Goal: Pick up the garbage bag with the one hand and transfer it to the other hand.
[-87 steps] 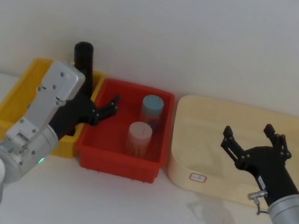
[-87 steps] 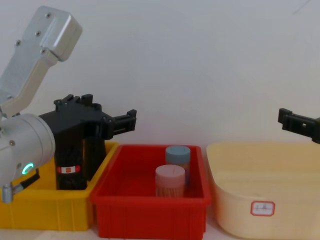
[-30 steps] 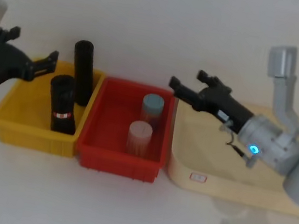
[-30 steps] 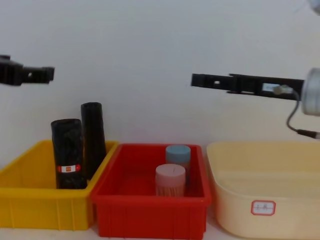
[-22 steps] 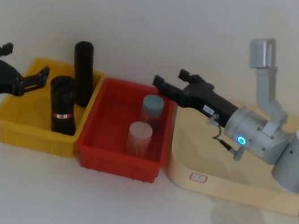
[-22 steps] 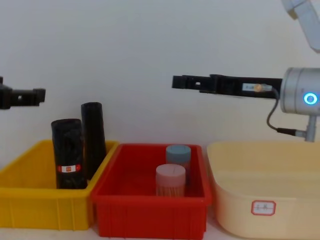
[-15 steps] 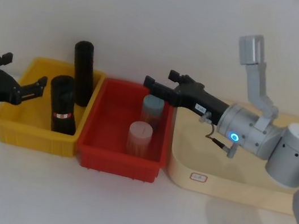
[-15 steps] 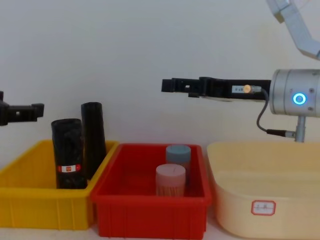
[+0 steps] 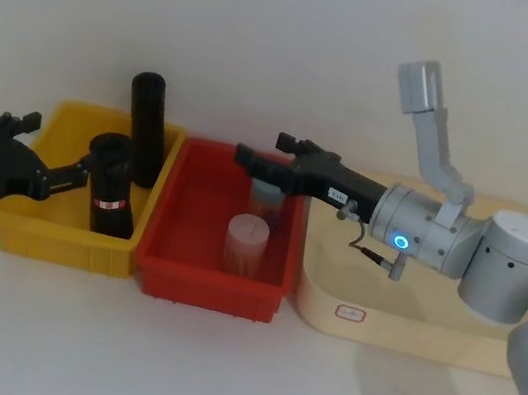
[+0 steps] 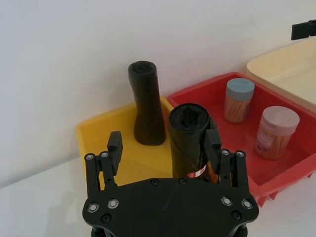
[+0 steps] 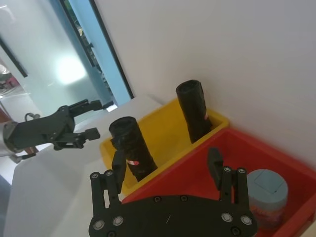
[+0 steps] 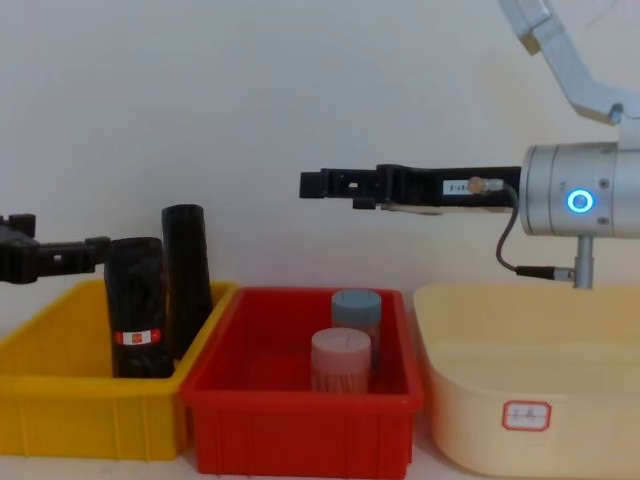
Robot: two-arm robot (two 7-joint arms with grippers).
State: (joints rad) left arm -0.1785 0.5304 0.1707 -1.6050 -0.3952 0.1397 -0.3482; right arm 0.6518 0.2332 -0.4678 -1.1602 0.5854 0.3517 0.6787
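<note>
- State: garbage bag (image 9: 110, 194) stands upright in the yellow bin (image 9: 52, 239), on the side nearest the red bin (image 9: 208, 290). Not lifted yet.
- Left claw (image 10: 164, 142) is spread and sits at the bag's upper half, reaching from the bin's left side. It grips nothing.
- Right claw (image 9: 264, 149) is also spread and empty, hovering above the red bin.
- Risk 1, off-centre grip: in the left wrist view the bag sits close against one finger, with a wide gap to the other. Closing from here would likely shove the bag sideways before it pinches, and the bag could topple.
- Risk 2, wrong item: the taller smooth roll (image 9: 143, 132) stands just behind the bag; whether they touch cannot be told. A finger reaching too deep could knock it, or trap both rolls together.
- Risk 3, slip: the crinkly plastic probably yields under pressure. A shallow pinch near the top may squash the roll and let it slide out on lifting.
- Risk 4, bin snag: one finger lies near the yellow rim. Catching it would drag the bin across the desk (image 9: 214, 377).
- Risk 5, handover: the transfer looks set to happen over the red bin.
  - Releasing before the right claw has a firm bite would drop the bag onto the blue-lidded canister (image 12: 356, 306) and the pink-lidded canister (image 12: 340, 358).
  - A stubby roll leaves little free length for two claws, so the fingers may collide.
</note>
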